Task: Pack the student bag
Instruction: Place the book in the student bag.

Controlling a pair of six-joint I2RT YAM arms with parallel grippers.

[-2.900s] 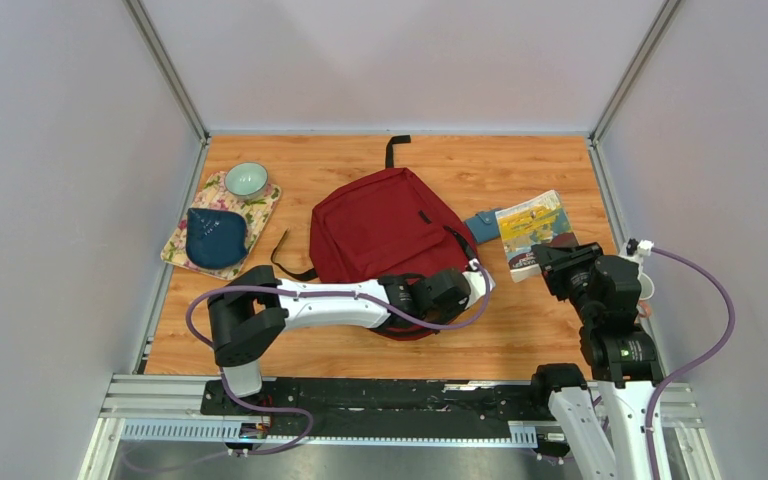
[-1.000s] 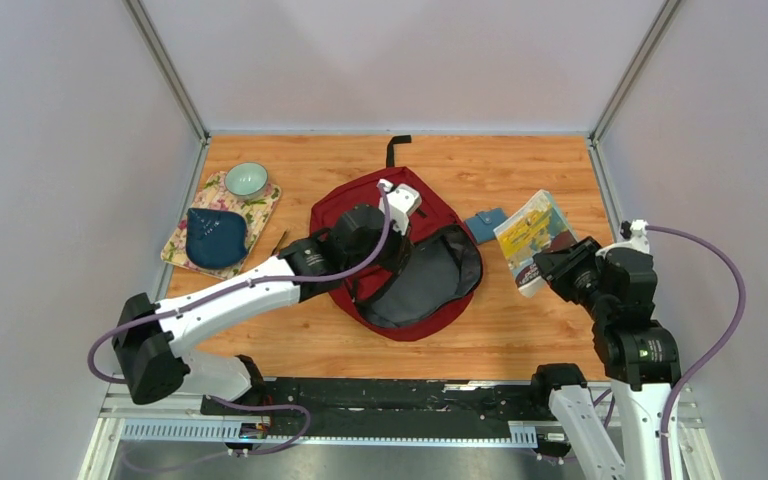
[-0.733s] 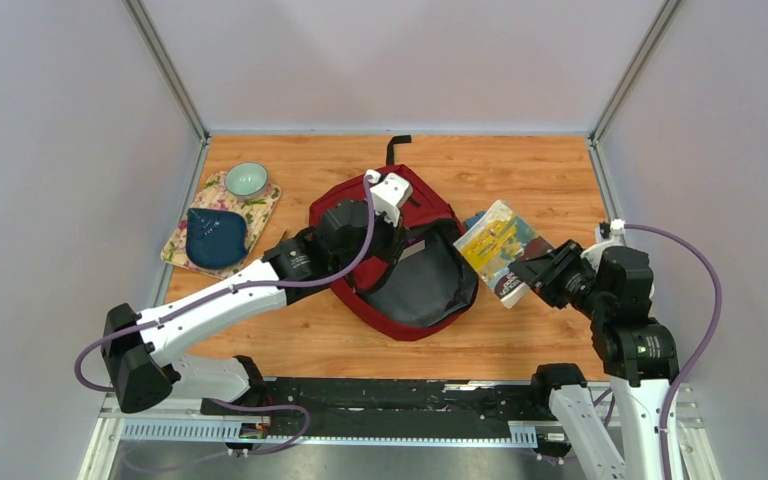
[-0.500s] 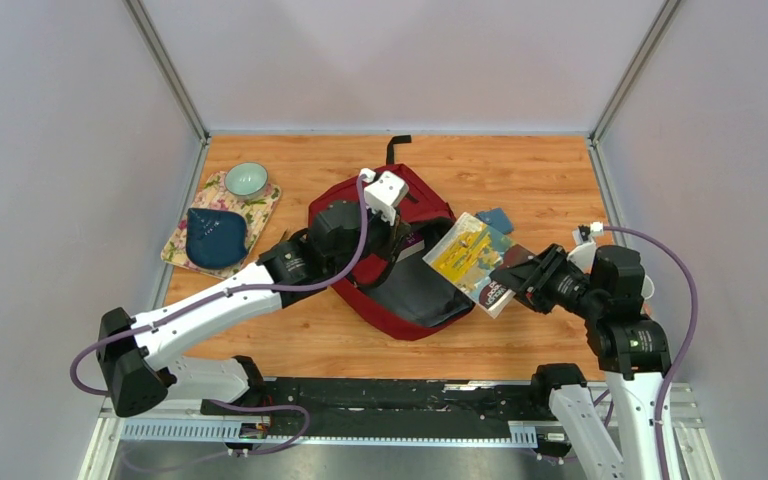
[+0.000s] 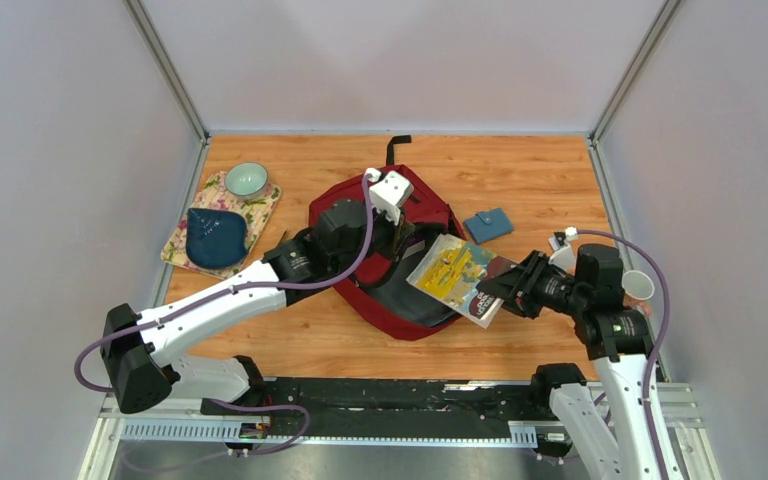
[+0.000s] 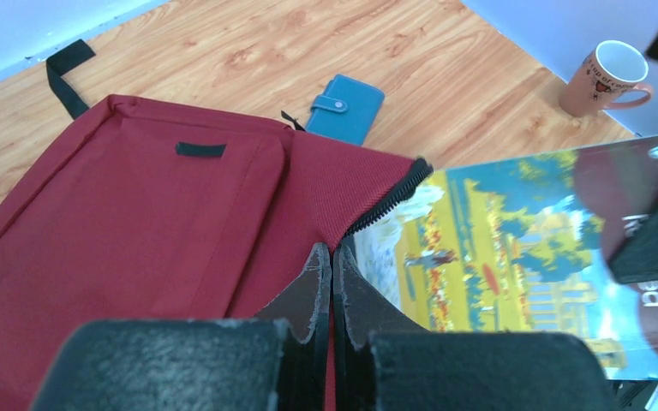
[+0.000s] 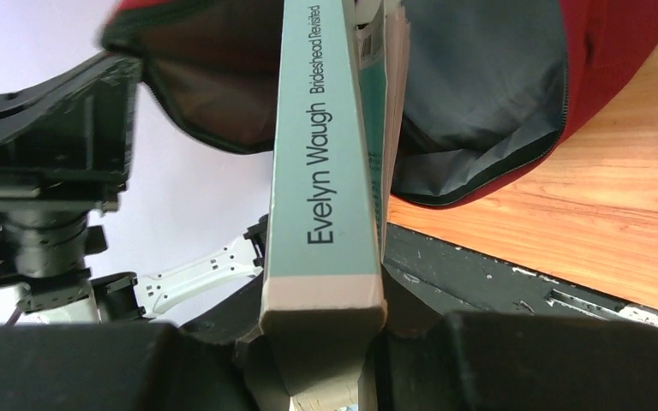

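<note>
- While the student bag [image 5: 422, 196] lay on the counter [image 5: 540, 170], the left pincer [image 6: 331, 274] was shut, seemingly pinching its zipper edge up.
- The right pincer [image 5: 495, 290] gripped a book [image 5: 450, 275] at the opening.
- Best was to hold the flap high and slide the book in flat.

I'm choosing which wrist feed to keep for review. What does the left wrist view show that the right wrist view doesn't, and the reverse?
Left wrist only: the blue wallet and the mug, the yellow cover of the book, and the left claw pinching the zipper edge of the student bag. Right wrist only: the book's spine reading Evelyn Waugh, the bag's grey lining, and the right claw clamped on the book. Both: the book, the student bag, the table.
</note>
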